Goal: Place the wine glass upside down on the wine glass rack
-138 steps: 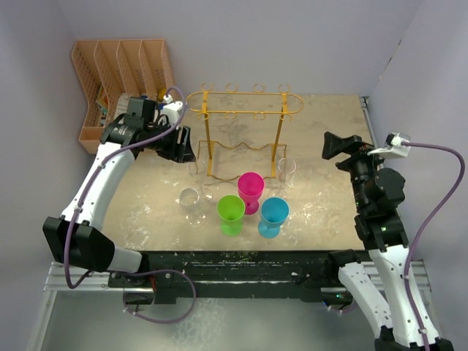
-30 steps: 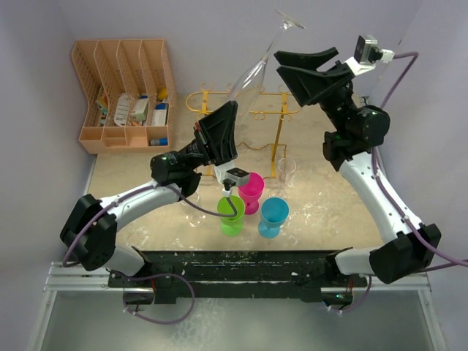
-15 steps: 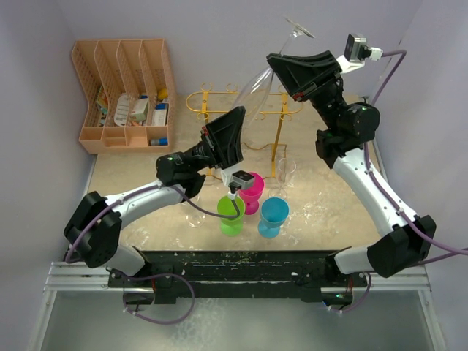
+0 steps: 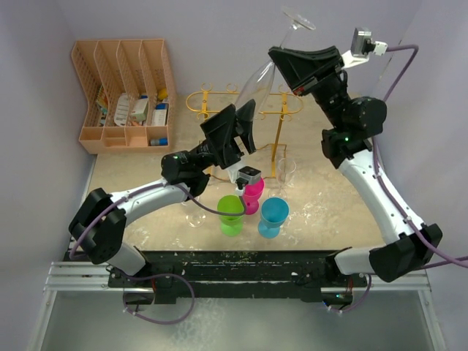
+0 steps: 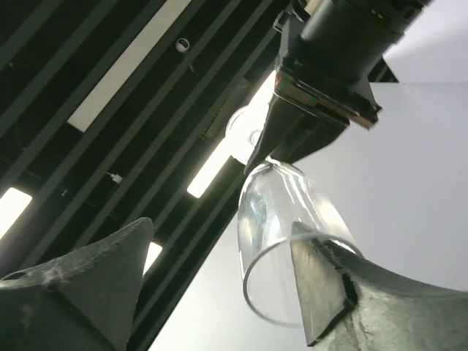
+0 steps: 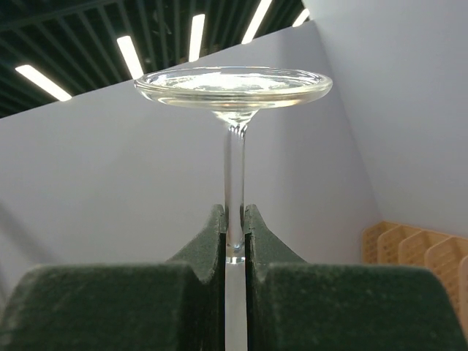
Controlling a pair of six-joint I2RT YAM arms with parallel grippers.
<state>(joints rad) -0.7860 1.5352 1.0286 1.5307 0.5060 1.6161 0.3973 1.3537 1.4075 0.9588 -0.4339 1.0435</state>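
Overhead view of two robot arms meeting high above a tabletop (image 4: 322, 197). The right tool (image 4: 281, 62) is clamped shut on the thin stem of a clear wine glass (image 4: 257, 82), just under its round foot. The right wrist view shows two dark pads (image 6: 146, 307) pressed on the stem, with the foot flat above them.

The left tool (image 4: 238, 115) stands open, its jaws spread either side of the bowl's rim. We cannot tell whether the rim brushes one finger (image 5: 329, 292).

The glass is in the air, already foot-up. Its long axis slants from the foot, high and far right, down to the open mouth, nearer and left. The gold wine glass rack (image 4: 276, 146) stands on the tabletop below the bowl, its top rail running left to right.

We judge that the right arm alone carries the glass. The coming move is therefore its own: carrying the glass up and back toward the far right, once the left tool backs clear.
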